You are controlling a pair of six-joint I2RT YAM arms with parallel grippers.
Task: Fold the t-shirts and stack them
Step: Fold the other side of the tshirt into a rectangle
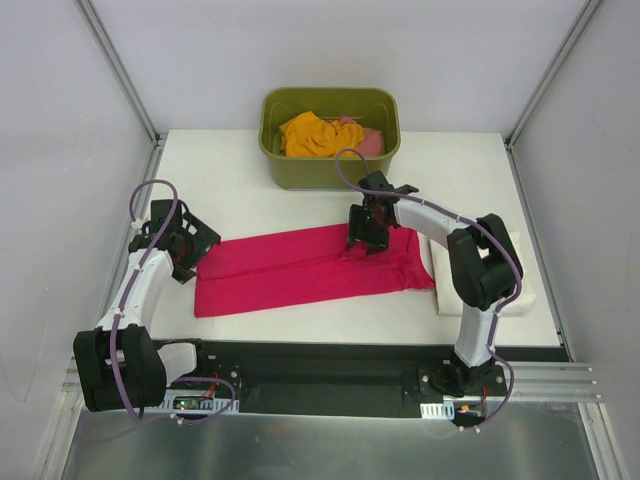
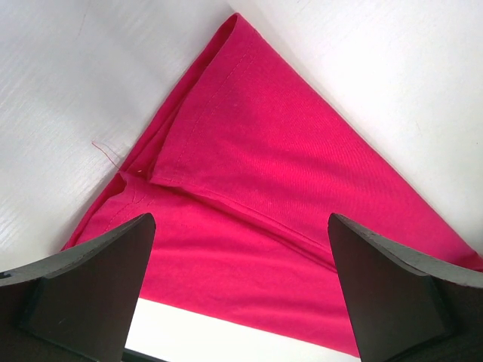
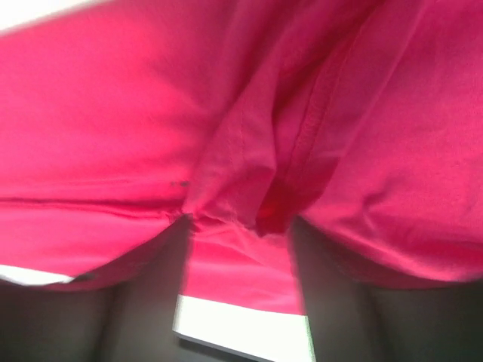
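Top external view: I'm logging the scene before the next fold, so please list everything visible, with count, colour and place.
crimson-pink t-shirt: one, crimson-pink, folded into a long band across the table's middle
orange t-shirt: one, orange, crumpled in the tub
salmon-pink t-shirt: one, salmon-pink, in the tub beside the orange one
cream-white t-shirt: one, cream-white, folded at the table's right side
tub: one, olive-green, far centre
table: one, white
left gripper: black, open over the crimson shirt's left end
right gripper: black, pinching its right part

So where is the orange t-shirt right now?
In the top view, the orange t-shirt lies crumpled in the left part of the olive-green tub at the far edge of the table, beside the salmon-pink t-shirt.
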